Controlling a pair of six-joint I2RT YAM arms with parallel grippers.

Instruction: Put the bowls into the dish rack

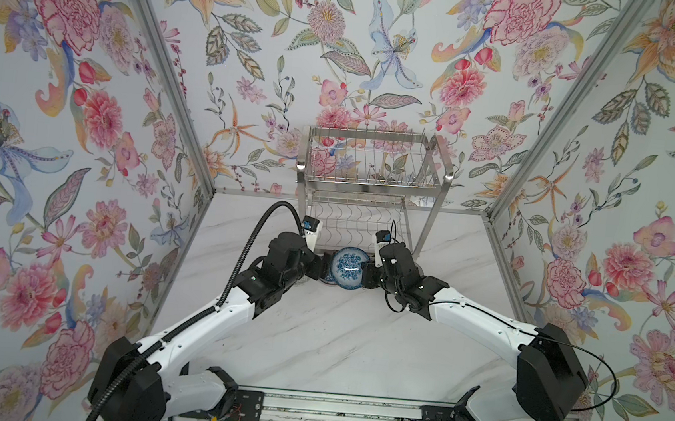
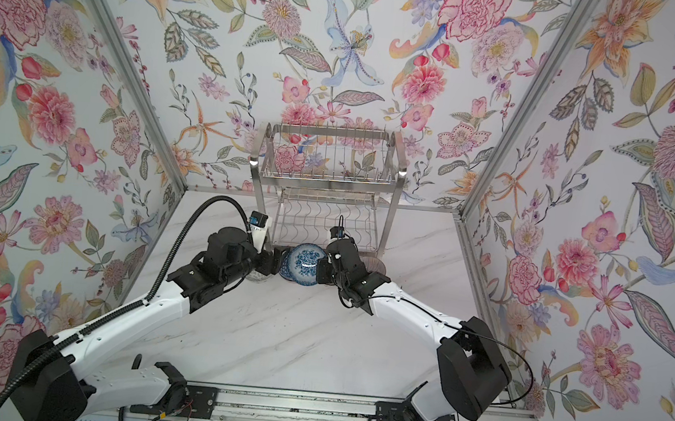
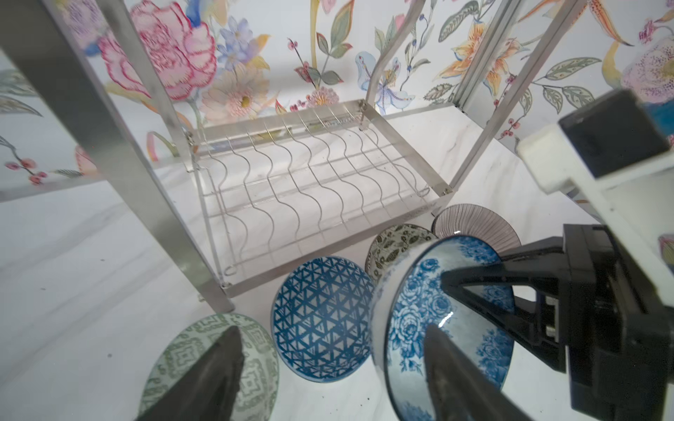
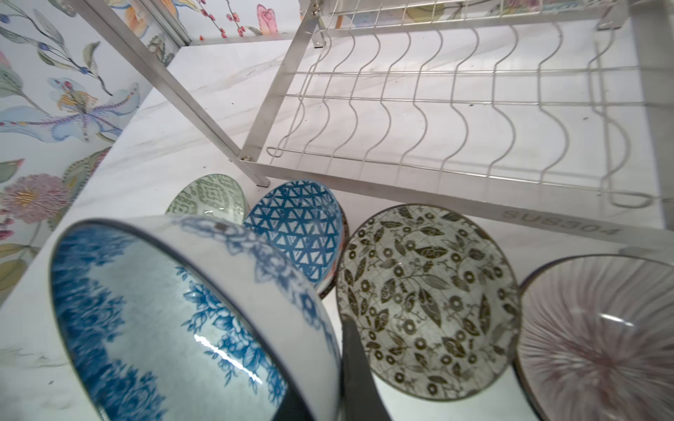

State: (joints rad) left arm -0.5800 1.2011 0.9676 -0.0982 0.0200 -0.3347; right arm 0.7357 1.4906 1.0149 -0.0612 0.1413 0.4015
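Bowl (image 1: 348, 267) aslant, mouth away from rack

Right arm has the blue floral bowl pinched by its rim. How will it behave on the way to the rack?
Probably slippery: the blue floral bowl is glossy, with glare streaks, and the right gripper grips only its rim. Tilted on edge, it may pivot between the fingers. Looks like ceramic, so likely to chip if dropped.
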